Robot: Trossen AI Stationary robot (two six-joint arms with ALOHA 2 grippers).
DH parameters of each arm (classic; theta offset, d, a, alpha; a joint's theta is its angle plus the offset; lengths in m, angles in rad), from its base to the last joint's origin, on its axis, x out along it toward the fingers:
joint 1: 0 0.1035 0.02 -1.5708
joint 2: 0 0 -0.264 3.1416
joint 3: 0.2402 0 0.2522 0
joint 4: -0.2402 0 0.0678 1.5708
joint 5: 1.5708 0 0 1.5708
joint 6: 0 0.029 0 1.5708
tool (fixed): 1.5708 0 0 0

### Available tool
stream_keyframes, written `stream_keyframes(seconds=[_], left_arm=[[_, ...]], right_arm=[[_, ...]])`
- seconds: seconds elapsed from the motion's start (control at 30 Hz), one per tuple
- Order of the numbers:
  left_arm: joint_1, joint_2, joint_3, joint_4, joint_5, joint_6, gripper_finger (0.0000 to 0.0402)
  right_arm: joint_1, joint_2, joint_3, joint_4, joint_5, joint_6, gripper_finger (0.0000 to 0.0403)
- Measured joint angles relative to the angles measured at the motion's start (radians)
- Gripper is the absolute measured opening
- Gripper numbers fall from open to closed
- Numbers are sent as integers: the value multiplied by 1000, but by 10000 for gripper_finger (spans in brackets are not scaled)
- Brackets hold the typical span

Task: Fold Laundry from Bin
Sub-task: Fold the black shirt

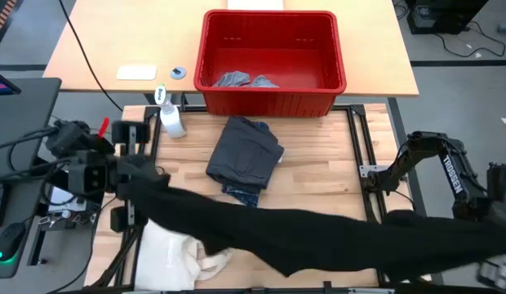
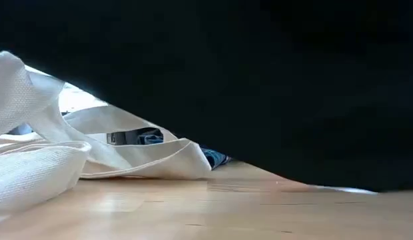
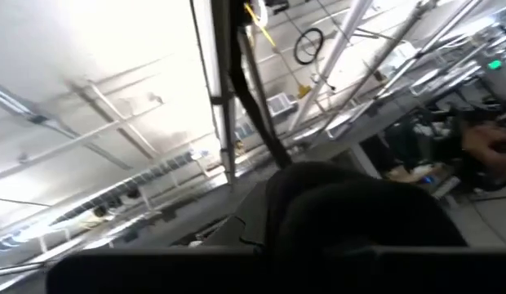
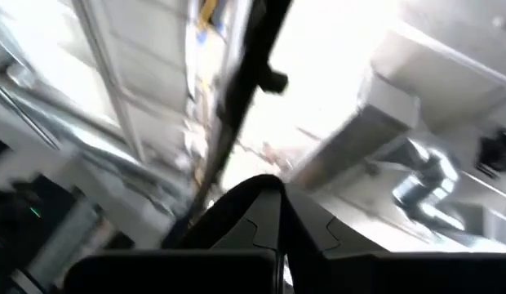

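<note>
Black piece: a large black garment hangs stretched across the near side of the tabletop, raised between the two arms; in the low view it fills most of the picture like a curtain, its lower edge just above the wood.
Left claw: at the left end of the black garment, fingers pressed together; it looks to be pinching that end, though cloth hides the contact itself; the wrist view points up at the ceiling with dark fabric bunched in front.
Right claw: raised, its fingers past the right edge of the high view and not visible there; fingers pressed together in the right wrist view; I judge it holds the other end, but the grip itself is not shown.
Folded pile: a dark grey piece lies on a blue plaid shirt, mid-tabletop, just in front of the bin.
Bin: red tub at the far side; small light grey pieces lie in it.
Tote: cream canvas bag at the near left, partly under the black cloth.
Handling: soft, limp, light; sags in the middle; best held at corners or a seam, spread taut; likely to slip or bunch if lowered unevenly; may drag over the tote.
</note>
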Motion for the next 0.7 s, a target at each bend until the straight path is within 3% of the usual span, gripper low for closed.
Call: stream_keyframes(seconds=[0.13, 0.3, 0.57, 0.7], left_arm=[[-42, 12, 0, -19, 12, -71, 25], [-90, 19, -1, -95, 110, -125, 25], [-118, 34, 0, -77, 142, -109, 25], [-94, 34, 0, -98, 9, -5, 25]], right_arm=[[57, 0, 0, -137, -125, 32, 16], [82, 2, 0, -276, -287, 31, 16], [54, 3, 0, -128, -201, 26, 18], [-4, 2, 0, 139, -36, -17, 15]])
